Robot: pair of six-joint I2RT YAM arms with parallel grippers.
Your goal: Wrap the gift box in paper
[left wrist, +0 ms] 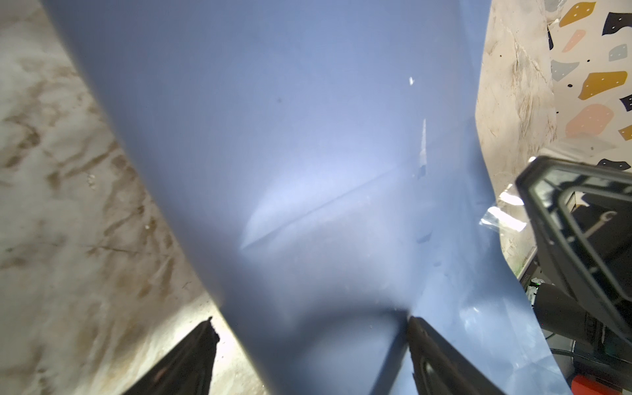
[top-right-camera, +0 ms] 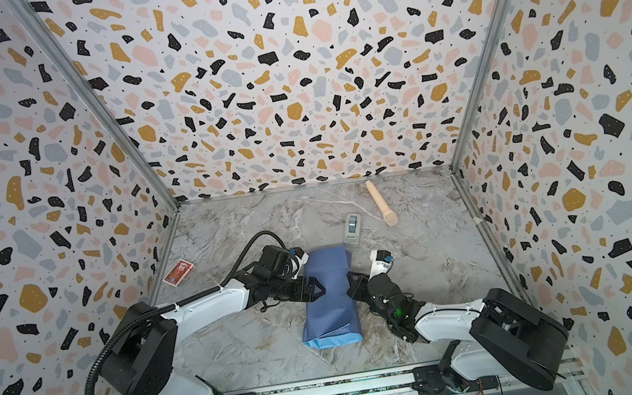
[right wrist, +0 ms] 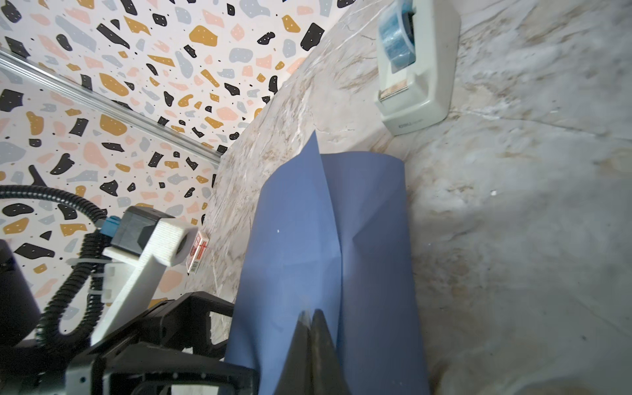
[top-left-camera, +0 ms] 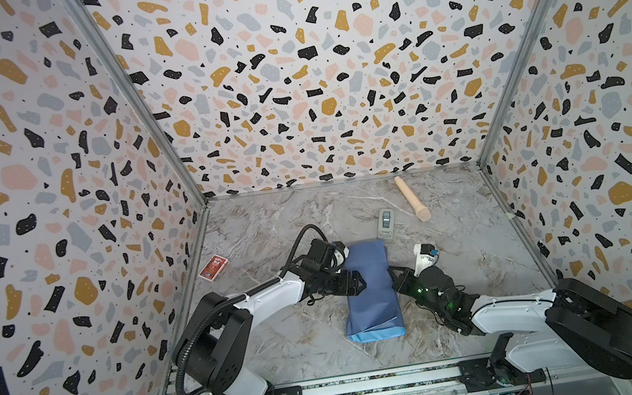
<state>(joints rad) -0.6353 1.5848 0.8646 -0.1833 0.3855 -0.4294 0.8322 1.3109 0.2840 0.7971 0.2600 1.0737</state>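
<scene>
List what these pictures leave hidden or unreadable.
Gift box: unseen in every view, covered by the paper.
Left gripper: left wrist view cannot settle whether its fingers squeeze the paper; the frame edge cuts them off.
Card pack: print too small in both top views.
Tape dispenser brand: blurred in right wrist view.

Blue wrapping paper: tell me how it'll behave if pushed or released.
The blue wrapping paper is probably floppy and light: it bows into a loose tube. It likely springs open if released; one flap corner sticks up. Pushing may dent it, since a crease already shows.
</scene>
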